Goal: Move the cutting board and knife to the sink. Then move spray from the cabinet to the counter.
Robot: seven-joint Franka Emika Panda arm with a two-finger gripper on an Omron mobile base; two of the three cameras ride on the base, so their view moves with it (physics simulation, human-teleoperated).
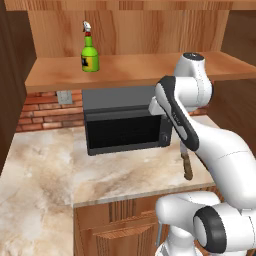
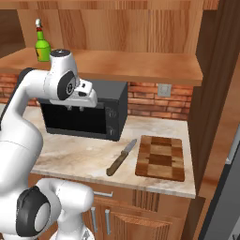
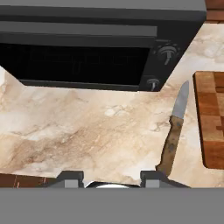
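Note:
The cutting board [image 2: 161,157], a patchwork wooden board, lies flat on the marbled counter [image 2: 75,157] right of the microwave. It also shows at the right edge of the hand view [image 3: 212,118]. The knife [image 2: 121,158] lies just left of it, wooden handle toward the front edge and blade toward the microwave; in the hand view, the knife [image 3: 175,131] sits a little right of my fingers. The green spray [image 1: 90,52] stands upright on the cabinet shelf [image 1: 145,67]. My gripper [image 2: 75,108] hangs above the counter in front of the microwave, open and empty. The sink is out of view.
A black microwave [image 2: 89,112] stands against the brick back wall under the shelf, close behind my hand. A wall outlet [image 2: 163,89] sits above the board. A tall wooden panel [image 2: 211,93] closes off the counter's right end. Base cabinets [image 1: 115,225] run below.

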